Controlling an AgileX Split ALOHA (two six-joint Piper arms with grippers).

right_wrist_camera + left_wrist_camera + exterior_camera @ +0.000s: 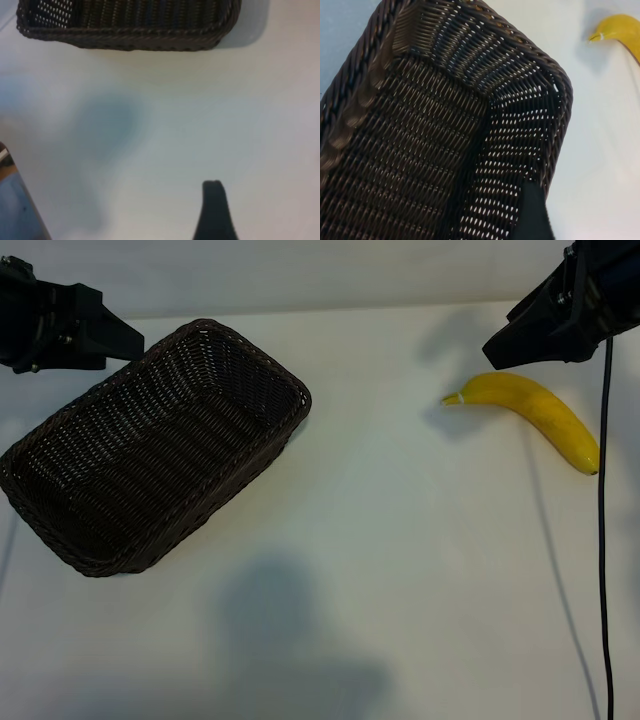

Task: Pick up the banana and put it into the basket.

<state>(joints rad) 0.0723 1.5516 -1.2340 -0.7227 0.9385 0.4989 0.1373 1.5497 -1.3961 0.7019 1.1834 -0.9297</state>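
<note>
Two arms show at the exterior view's upper corners. The left pincer [125, 340] hangs by the basket [150, 450], which sits at an angle on the white bench [400, 540]. The right pincer [497, 350] hovers well above the banana [535, 412], which lies on the bench well apart from the basket.

Left wrist view: the basket's woven inside fills most of it, with one dark fingertip [534, 215] low over it; the banana's stem end shows beyond.

Right wrist view: one dark fingertip [214, 210] over bare bench, the basket's rim farther off. Both pincers stand apart, seemingly holding nothing.
</note>
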